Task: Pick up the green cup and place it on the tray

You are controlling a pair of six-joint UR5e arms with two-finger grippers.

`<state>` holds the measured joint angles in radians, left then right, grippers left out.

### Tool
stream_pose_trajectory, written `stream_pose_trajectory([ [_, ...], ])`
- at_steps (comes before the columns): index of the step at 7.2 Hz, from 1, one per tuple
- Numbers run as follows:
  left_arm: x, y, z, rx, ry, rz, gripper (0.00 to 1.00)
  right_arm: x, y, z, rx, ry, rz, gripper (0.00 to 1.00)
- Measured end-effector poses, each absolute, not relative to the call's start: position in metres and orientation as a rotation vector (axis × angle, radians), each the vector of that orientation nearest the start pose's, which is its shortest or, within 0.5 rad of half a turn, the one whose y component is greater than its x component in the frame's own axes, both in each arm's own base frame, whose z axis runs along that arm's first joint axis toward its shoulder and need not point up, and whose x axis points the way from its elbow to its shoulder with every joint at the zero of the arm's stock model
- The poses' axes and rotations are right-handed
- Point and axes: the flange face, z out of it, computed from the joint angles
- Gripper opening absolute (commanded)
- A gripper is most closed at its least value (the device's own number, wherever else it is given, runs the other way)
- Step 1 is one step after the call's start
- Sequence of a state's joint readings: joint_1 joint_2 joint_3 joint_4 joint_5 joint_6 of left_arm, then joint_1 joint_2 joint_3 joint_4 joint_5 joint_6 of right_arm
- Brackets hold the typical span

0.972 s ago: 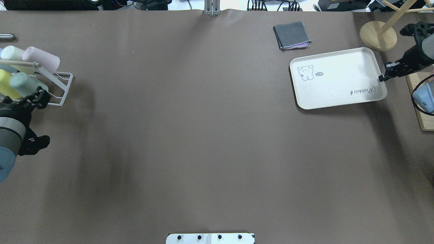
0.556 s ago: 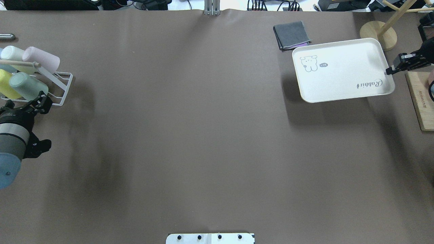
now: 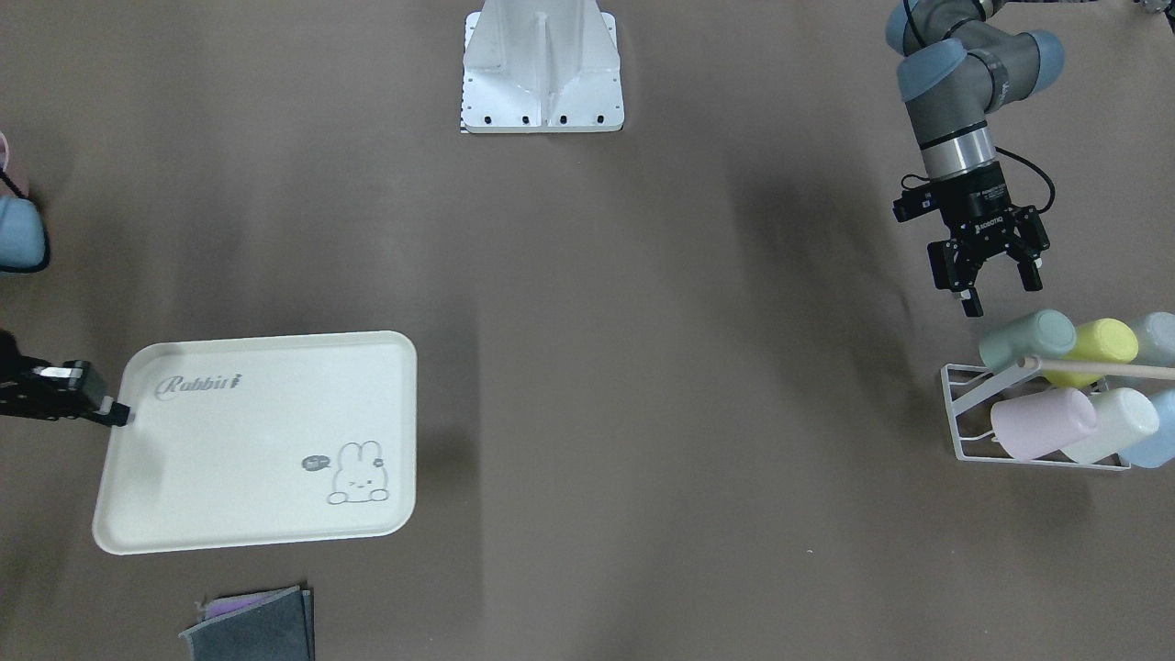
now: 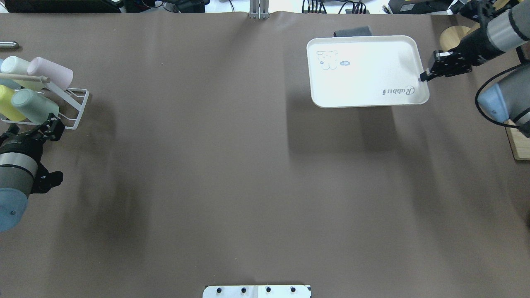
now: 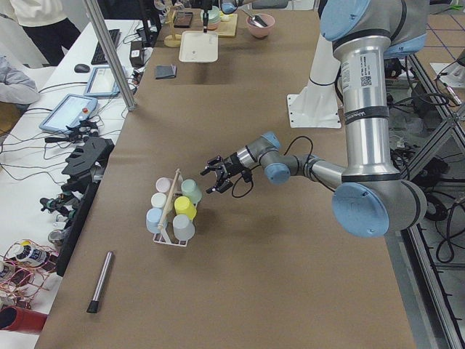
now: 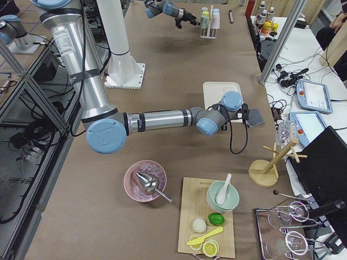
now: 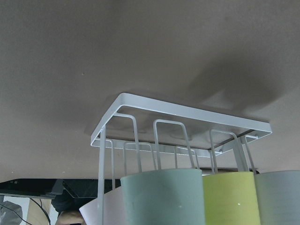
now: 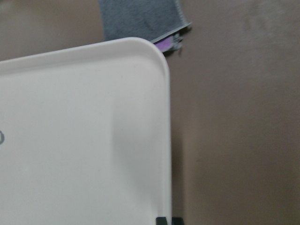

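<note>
The green cup (image 4: pixel 35 106) lies on its side in a white wire rack (image 4: pixel 76 108) at the table's left edge. It also shows in the front view (image 3: pixel 1026 338) and fills the bottom of the left wrist view (image 7: pixel 161 197). My left gripper (image 4: pixel 34 126) is open and empty just short of the cup's base, also in the front view (image 3: pixel 999 289). My right gripper (image 4: pixel 423 77) is shut on the short edge of the cream tray (image 4: pixel 366 70) by the "Rabbit" script. It holds the tray above the table, with a shadow underneath. The tray also shows in the front view (image 3: pixel 257 441) and the right wrist view (image 8: pixel 84 136).
The rack also holds a yellow-green cup (image 4: pixel 6 104), a pink cup (image 4: pixel 51 70) and other pale cups. A grey folded cloth (image 3: pixel 252 626) lies beyond the tray. A wooden stand base (image 4: pixel 451 38) and a cutting board (image 4: pixel 519 145) sit at the right edge.
My right gripper has lifted the tray and carried it left and toward the far edge, partly over the grey cloth. My left gripper has barely moved near the rack.
</note>
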<state>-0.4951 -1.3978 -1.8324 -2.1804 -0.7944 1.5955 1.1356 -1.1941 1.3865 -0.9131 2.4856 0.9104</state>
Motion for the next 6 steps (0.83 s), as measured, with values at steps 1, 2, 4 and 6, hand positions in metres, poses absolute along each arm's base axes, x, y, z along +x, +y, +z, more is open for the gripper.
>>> stream_pose_trajectory([
  [1,0.292,-0.39,0.538,0.554,-1.128,2.127,0.98,-0.278,-0.6,0.415,0.076,-1.15,0.051,0.0],
  [2,0.293,-0.391,0.543,0.555,-1.142,2.121,0.98,-0.332,-0.581,0.384,0.071,-1.149,0.072,0.0],
  [4,0.293,-0.392,0.556,0.564,-1.166,2.117,0.98,-0.411,-0.55,0.347,0.076,-1.144,0.107,0.0],
  [6,0.293,-0.393,0.562,0.553,-1.191,2.105,0.98,-0.453,-0.537,0.333,0.099,-1.132,0.113,0.0],
])
